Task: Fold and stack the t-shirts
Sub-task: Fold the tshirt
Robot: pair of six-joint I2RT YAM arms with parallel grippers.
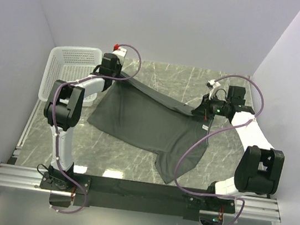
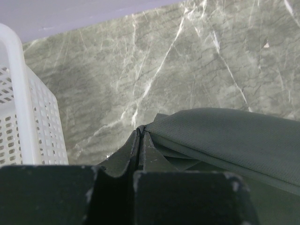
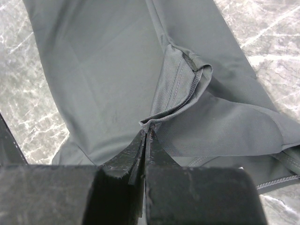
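The left claw is closed tight, its two tips pinching a corner of the dark grey shirt, with the cloth folding over itself just beyond the tips. The right claw is also clamped shut, gripping a bunched bit of the shirt where a stitched hem doubles back. Between the two claws the far edge of the shirt runs in a nearly straight, stretched line across the middle of the table. From that edge the rest of the shirt spreads toward the near side over the green marbled surface, and one part trails down toward the arm bases. A white mesh basket stands at the far left of the table, just beside the left claw and apart from the shirt.
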